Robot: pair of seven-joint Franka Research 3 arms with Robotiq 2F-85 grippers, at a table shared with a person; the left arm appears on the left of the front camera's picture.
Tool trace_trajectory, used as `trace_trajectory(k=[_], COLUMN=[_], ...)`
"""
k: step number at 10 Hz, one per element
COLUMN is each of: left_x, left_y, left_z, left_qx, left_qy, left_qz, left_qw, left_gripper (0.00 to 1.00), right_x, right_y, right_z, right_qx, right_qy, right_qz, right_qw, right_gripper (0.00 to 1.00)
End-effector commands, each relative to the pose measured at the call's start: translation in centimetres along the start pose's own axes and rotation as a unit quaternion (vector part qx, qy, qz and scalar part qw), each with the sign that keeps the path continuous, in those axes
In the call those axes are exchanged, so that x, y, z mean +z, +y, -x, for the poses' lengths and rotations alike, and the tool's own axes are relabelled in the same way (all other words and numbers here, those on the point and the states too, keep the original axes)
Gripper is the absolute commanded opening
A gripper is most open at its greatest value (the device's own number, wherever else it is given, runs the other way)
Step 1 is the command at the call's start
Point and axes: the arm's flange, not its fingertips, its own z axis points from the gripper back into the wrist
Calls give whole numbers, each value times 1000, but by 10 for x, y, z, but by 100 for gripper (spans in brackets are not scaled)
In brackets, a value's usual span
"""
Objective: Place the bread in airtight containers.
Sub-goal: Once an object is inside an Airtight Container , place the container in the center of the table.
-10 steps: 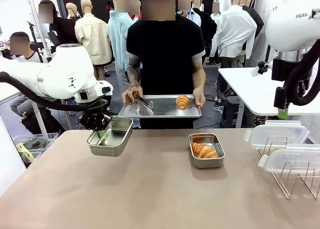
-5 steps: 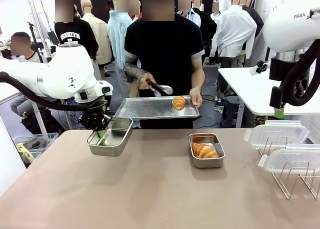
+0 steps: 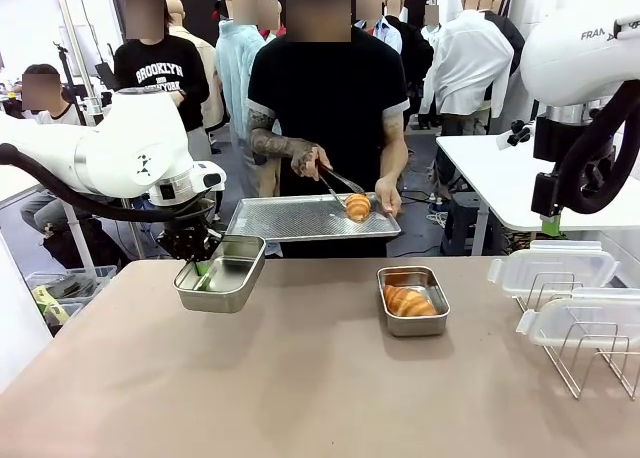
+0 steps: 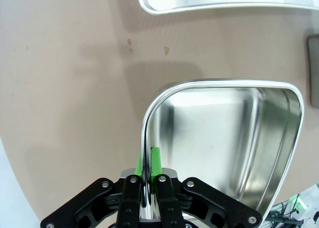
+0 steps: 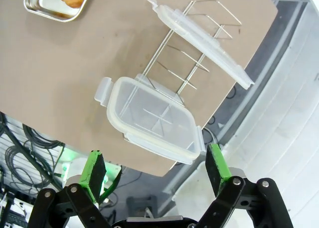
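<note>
My left gripper (image 4: 148, 158) is shut on the left rim of an empty steel tin (image 4: 224, 138), holding it just above the table at the left (image 3: 222, 274). A second tin (image 3: 412, 318) stands on the table's middle with one croissant roll (image 3: 408, 300) inside. Across the table, a person holds a perforated tray (image 3: 290, 220) and closes tongs (image 3: 335, 183) on the other roll (image 3: 357, 207). My right gripper (image 5: 154, 168) hangs open high above the table's right end, over the clear lids.
Two clear plastic lids (image 3: 548, 266) (image 3: 585, 323) rest on a wire rack (image 3: 585, 363) at the table's right edge. In the right wrist view one lid (image 5: 154, 121) lies below the fingers. A white table (image 3: 500, 183) stands behind at right.
The person lifted the tongs off the tray and brought them down onto the roll on it. The tray shifted slightly left. My left gripper and its tin stayed still.
</note>
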Motion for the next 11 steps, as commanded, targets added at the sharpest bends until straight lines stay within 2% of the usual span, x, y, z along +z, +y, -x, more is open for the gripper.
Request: trace_trajectory(k=[1,11], left_x=[2,2], left_y=[0,0], left_z=[0,0], left_qx=[9,9], left_qy=[-11,-11], left_qz=[-8,-8], left_qw=[1000,1000], left_gripper=[0,0], right_x=[-2,-2], right_y=[2,2], right_z=[-3,-3], right_qx=[-5,-5], right_qy=[-8,-8], right_qz=[-4,-4], right_qw=[1000,1000], right_gripper=[100,100])
